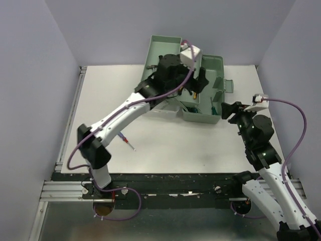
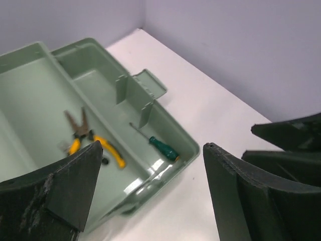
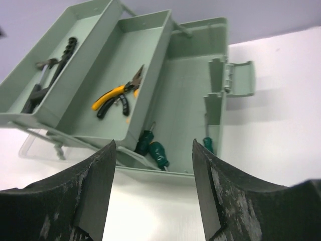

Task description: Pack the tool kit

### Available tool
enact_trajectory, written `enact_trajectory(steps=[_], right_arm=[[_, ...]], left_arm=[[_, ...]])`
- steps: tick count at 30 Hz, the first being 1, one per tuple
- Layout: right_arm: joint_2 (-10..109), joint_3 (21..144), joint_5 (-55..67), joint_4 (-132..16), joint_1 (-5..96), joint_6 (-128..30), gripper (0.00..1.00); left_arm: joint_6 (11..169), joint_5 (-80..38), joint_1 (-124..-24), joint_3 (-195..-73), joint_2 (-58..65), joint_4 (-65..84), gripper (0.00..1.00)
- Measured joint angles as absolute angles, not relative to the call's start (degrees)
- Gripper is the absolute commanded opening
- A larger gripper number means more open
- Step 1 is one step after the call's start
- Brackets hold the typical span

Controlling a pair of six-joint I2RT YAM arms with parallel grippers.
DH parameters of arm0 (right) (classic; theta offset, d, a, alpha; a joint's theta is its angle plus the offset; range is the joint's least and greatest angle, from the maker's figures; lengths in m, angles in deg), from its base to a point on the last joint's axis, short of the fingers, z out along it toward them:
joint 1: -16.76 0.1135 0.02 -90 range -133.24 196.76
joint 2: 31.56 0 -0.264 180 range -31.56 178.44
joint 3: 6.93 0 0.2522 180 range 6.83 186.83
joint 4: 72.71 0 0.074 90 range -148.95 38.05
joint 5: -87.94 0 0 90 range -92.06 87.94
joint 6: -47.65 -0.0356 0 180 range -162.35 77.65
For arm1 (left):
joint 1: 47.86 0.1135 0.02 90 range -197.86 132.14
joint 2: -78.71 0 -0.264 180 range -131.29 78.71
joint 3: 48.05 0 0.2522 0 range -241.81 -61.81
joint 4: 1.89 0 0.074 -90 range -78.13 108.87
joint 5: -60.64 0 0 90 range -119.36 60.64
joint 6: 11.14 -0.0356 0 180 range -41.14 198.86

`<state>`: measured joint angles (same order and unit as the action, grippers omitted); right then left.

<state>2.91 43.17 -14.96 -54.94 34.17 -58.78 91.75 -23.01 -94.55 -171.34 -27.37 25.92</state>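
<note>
The pale green toolbox (image 1: 213,68) stands open at the back of the table, trays spread out. My left gripper (image 1: 199,83) hovers over its middle, open and empty; in the left wrist view (image 2: 150,201) it is above the box's near corner. Yellow-handled pliers (image 2: 95,145) lie in a tray and a green screwdriver (image 2: 163,148) in the bottom. My right gripper (image 1: 228,111) is open and empty just right of the box (image 3: 175,108). The right wrist view shows the pliers (image 3: 118,95), green screwdrivers (image 3: 153,149) and a dark tool (image 3: 52,70) in the upper tray.
A small screwdriver (image 1: 126,140) with a blue and red handle lies loose on the white table (image 1: 190,150), under the left arm's forearm. The box's latch flap (image 1: 228,86) sticks out on its right side. Grey walls close in the table on three sides.
</note>
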Motion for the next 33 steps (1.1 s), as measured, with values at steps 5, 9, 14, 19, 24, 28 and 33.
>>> enact_trajectory(steps=[5, 9, 14, 19, 24, 28, 33], right_arm=[[10.1, 46.2, -11.3, -56.8, 40.4, -57.6, 0.68], [19.3, 51.0, -11.8, -57.8, 55.0, -54.0, 0.68], [33.8, 59.6, -12.6, -60.4, 69.2, -51.0, 0.68], [52.6, 72.8, -9.1, -59.3, 79.8, -49.7, 0.67], [71.4, 87.9, -5.2, -52.9, 82.7, -50.4, 0.64], [83.4, 98.1, -4.1, -45.6, 82.8, -50.5, 0.63], [92.8, 105.7, -4.5, -38.1, 83.1, -50.3, 0.58]], left_arm=[[92.4, -22.5, -84.7, -152.0, -6.8, 23.8, 0.92], [94.0, -22.6, -71.4, -136.3, 5.1, 25.5, 0.92], [94.3, -22.7, -56.8, -123.1, 12.1, 32.9, 0.93], [94.1, -23.3, -47.7, -115.3, 17.5, 37.2, 0.94], [94.5, -23.7, -40.4, -110.0, 19.4, 38.2, 0.94], [94.5, -23.8, -39.7, -109.8, 19.2, 38.2, 0.94], [94.5, -23.9, -39.6, -109.9, 19.3, 38.1, 0.94]])
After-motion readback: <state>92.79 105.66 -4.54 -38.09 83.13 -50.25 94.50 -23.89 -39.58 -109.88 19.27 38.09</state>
